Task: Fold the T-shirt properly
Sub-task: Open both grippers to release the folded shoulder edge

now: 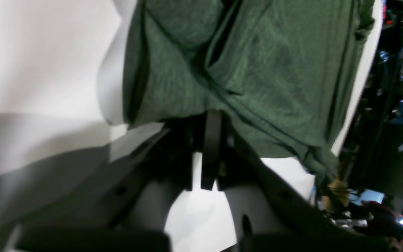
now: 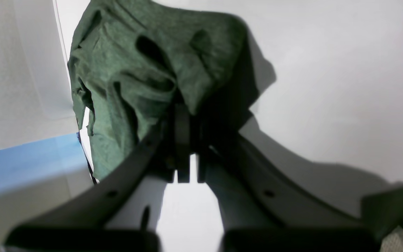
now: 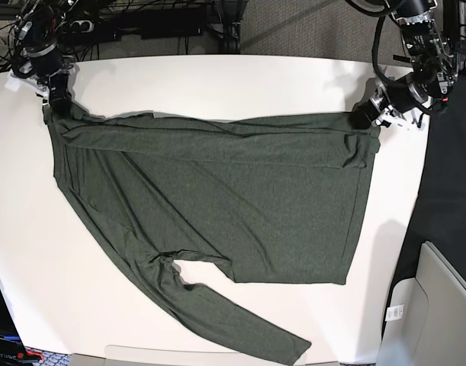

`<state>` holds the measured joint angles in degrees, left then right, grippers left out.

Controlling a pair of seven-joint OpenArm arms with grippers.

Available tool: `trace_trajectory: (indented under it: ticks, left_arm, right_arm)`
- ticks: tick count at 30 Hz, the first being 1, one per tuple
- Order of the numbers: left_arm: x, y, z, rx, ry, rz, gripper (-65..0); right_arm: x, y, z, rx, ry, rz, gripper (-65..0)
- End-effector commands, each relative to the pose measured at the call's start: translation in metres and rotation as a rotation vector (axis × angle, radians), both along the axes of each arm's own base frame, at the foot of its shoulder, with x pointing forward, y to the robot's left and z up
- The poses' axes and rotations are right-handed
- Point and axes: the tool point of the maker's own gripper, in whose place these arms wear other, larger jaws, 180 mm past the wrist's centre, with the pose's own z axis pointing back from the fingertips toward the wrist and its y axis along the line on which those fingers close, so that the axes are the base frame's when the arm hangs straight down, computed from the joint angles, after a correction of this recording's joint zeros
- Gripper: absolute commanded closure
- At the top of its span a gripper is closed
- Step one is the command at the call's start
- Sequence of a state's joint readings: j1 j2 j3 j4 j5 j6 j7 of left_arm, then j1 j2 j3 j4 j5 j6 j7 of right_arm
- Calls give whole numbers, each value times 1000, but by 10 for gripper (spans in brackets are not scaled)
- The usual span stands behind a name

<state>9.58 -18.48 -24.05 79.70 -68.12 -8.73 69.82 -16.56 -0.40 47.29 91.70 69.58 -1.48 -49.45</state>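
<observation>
Black left end effector (image 1: pixel 211 120), matte curved fingers, black cables on arms (image 3: pixel 416 46)

The counter (image 3: pixel 217 76) is white and smooth, and it fills almost the whole base view. Behind its far edge there is a grey floor (image 3: pixel 309 27) and a dark rack with black cables (image 3: pixel 141 19). At the right side a black cloth (image 3: pixel 454 191) hangs down, and below it stands a light grey bin (image 3: pixel 438 305) with a small white label. The light is bright and gives soft shadows on the counter.
</observation>
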Motion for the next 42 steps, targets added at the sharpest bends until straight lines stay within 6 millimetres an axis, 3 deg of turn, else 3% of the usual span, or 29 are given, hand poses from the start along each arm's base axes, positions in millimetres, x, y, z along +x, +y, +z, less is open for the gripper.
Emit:
trace_trajectory:
  ticks: [1, 12, 17, 25, 38, 42]
  left_arm:
    - [-7, 9, -1, 29, 29, -8, -18]
    - [-43, 24, -8, 87, 99, -30, -17]
    - [-51, 21, -2, 112, 94, -59, -17]
    - [-73, 21, -10, 112, 144, -64, -17]
    - [-71, 21, -9, 113, 140, -66, -22]
    - [-66, 26, 0, 148, 117, -91, -69]
  right_arm:
    - [-9, -9, 2, -19, 13, -19, -2]
    - [-30, -18, 17, -62, 20, -18, -2]
    - [-37, -18, 20, -78, 29, -11, -2]
    - [-47, -16, 26, -76, 26, -3, -2]
    - [-52, -18, 18, -116, 79, 1, -9]
    - [-52, -20, 20, -123, 79, 3, -118]
